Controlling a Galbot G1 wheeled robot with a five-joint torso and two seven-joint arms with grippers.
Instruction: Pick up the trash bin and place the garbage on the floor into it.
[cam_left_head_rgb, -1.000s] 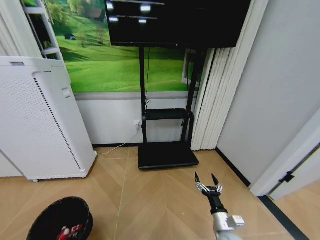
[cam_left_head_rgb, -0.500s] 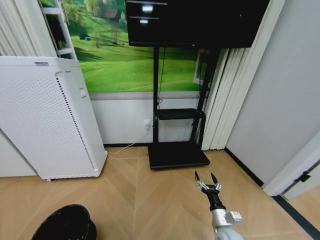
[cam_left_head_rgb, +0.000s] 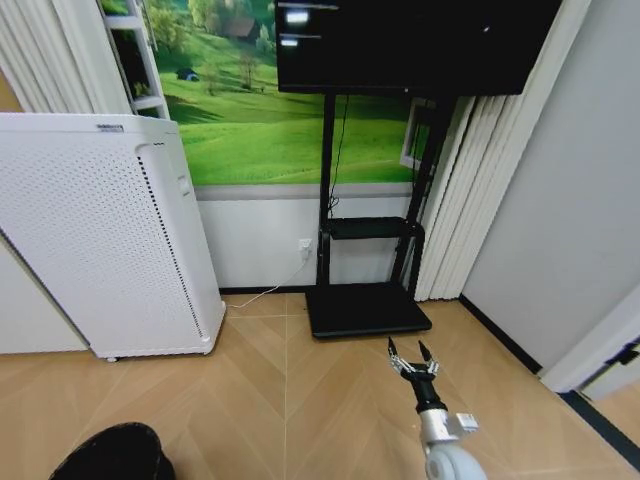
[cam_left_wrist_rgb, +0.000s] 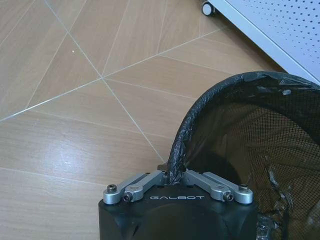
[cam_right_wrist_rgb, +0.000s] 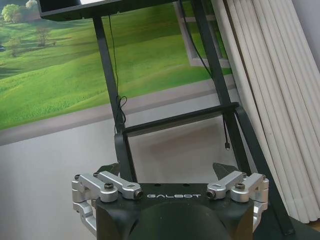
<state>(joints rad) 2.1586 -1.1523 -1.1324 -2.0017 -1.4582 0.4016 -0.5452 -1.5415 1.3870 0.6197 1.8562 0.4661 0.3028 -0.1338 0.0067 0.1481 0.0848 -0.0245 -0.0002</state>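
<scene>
The trash bin (cam_left_head_rgb: 108, 455), a black mesh basket lined with a black bag, sits at the bottom left edge of the head view. In the left wrist view my left gripper (cam_left_wrist_rgb: 173, 175) is shut on the bin's rim (cam_left_wrist_rgb: 235, 82), pinching mesh and bag together. My right gripper (cam_left_head_rgb: 413, 353) hangs open over the wooden floor in front of the TV stand, nothing between its fingers (cam_right_wrist_rgb: 109, 171). The garbage is out of view.
A tall white perforated air purifier (cam_left_head_rgb: 100, 230) stands at the left, its castor (cam_left_wrist_rgb: 207, 7) close to the bin. A black TV stand (cam_left_head_rgb: 365, 310) stands against the back wall. White curtains (cam_left_head_rgb: 465, 190) and a grey wall close off the right.
The head view has swung, so purifier and TV stand shifted right in the picture. The bin has slid to the bottom edge, its inside no longer seen. The right gripper stays open.
</scene>
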